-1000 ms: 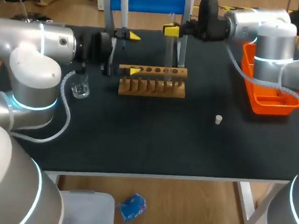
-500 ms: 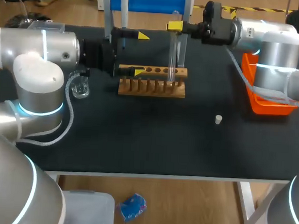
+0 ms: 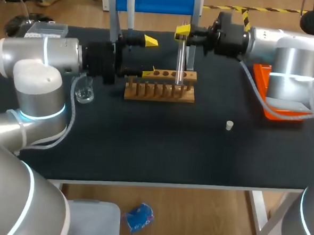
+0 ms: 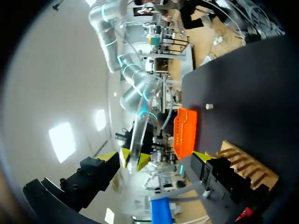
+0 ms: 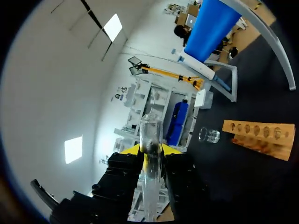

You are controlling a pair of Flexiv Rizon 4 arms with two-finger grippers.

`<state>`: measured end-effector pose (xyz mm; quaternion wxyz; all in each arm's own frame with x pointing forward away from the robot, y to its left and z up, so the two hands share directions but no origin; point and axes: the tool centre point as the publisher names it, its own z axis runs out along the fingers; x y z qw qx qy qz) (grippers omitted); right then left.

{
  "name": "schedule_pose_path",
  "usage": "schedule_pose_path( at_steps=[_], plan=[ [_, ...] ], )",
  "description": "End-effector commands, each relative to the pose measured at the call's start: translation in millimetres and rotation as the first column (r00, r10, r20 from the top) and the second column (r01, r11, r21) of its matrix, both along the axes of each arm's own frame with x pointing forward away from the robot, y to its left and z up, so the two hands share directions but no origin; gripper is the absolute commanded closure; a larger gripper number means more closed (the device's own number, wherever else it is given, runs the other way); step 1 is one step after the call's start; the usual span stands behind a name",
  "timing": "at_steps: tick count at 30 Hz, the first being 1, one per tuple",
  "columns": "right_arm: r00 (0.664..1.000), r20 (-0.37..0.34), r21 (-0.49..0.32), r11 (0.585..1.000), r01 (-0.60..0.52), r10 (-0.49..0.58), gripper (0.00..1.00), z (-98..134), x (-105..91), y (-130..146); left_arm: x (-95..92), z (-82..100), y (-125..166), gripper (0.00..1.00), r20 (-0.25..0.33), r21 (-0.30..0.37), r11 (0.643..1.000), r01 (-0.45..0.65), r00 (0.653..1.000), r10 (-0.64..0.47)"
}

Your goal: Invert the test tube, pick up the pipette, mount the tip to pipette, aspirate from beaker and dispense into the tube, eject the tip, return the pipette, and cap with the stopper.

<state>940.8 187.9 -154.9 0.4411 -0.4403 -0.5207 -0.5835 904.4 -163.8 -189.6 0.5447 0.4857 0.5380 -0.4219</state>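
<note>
Test tube (image 3: 180,63), head view: clear glass cylinder, upright at upper centre, its lower end at the wooden peg-and-hole rack (image 3: 159,91); whether it sits in a hole cannot be told.
Risk, head view: probably a missed hole, with glass knocking wood, or a brush against the other arm's fingers close on its left.
Right gripper (image 3: 182,31), head view: clenched on the tube's upper part.
Left gripper (image 3: 149,57), head view: fingers spread, holding nothing, over the rack's left end.
Left gripper (image 4: 155,157), left wrist view: wide apart and empty; the tube (image 4: 139,133) stands ahead, nearer one finger.
Risk, left wrist view: an advance could jostle the glass.
Right gripper (image 5: 152,151), right wrist view: both yellow tips press the tube (image 5: 151,133) from two sides.
Risk, right wrist view: the glass projects well past the fingers, so a knock might lever it loose.
</note>
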Motion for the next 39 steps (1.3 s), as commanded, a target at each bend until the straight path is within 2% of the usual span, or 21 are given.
schedule_pose_path(
  at_steps=[1, 10, 11, 13, 15, 16, 17, 22, 26, 33, 39],
  plan=[
    [0.999, -0.026, -0.078, 0.997, 0.016, -0.018, 1.0, 5.8, -3.5, -3.2, 2.5, -3.0, 5.0, 0.0, 0.429, 0.035, 0.995, 0.092, 0.898, -0.098],
    [0.999, -0.026, -0.078, 0.997, 0.016, -0.018, 1.0, 5.8, -3.5, -3.2, 2.5, -3.0, 5.0, 0.0, 0.429, 0.035, 0.995, 0.092, 0.898, -0.098],
    [0.999, -0.026, -0.078, 0.997, 0.016, -0.018, 1.0, 5.8, -3.5, -3.2, 0.8, -0.5, 4.1, 0.0, 0.39, 0.05, 0.994, 0.092, 0.915, -0.104],
    [0.999, -0.028, -0.071, 0.997, 0.019, -0.021, 1.0, 2.1, -1.3, -2.3, -1.8, 6.1, 1.2, 0.0, 0.365, 0.034, 0.996, 0.081, 0.927, -0.087],
    [0.999, -0.022, -0.065, 0.998, 0.024, -0.026, 1.0, -4.8, 2.7, -0.8, -6.9, 12.0, -2.7, 0.0, 0.304, 0.034, 0.996, 0.079, 0.949, -0.085],
    [0.999, -0.023, -0.063, 0.998, 0.025, -0.027, 1.0, -7.8, 4.8, -0.4, -9.0, 14.1, -4.5, 0.0, 0.285, 0.049, 0.996, 0.078, 0.954, -0.088],
    [0.999, -0.021, -0.059, 0.998, 0.03, -0.031, 1.0, -10.5, 7.0, -0.3, -11.7, 14.9, -6.3, 0.0, 0.242, 0.062, 0.995, 0.079, 0.966, -0.092],
    [0.999, -0.031, -0.044, 0.998, 0.042, -0.043, 1.0, -19.7, 14.4, -1.3, -21.9, 20.1, -16.4, 0.0, 0.226, 0.076, 0.993, 0.085, 0.969, -0.101],
    [0.998, -0.047, -0.035, 0.998, 0.05, -0.051, 1.0, -26.1, 20.2, -2.0, -29.1, 15.6, -27.2, 0.0, 0.213, 0.067, 0.994, 0.082, 0.972, -0.094],
    [0.997, -0.071, -0.024, 0.999, 0.041, -0.043, 1.0, -28.2, 25.9, 4.2, -40.0, -0.4, -43.9, 0.0, 0.146, 0.052, 0.993, 0.105, 0.983, -0.112],
    [0.996, -0.083, -0.026, 0.999, 0.025, -0.027, 1.0, -30.5, 26.3, 13.5, -40.6, -3.6, -52.2, 0.0, 0.122, 0.046, 0.992, 0.117, 0.985, -0.121]
  ],
)
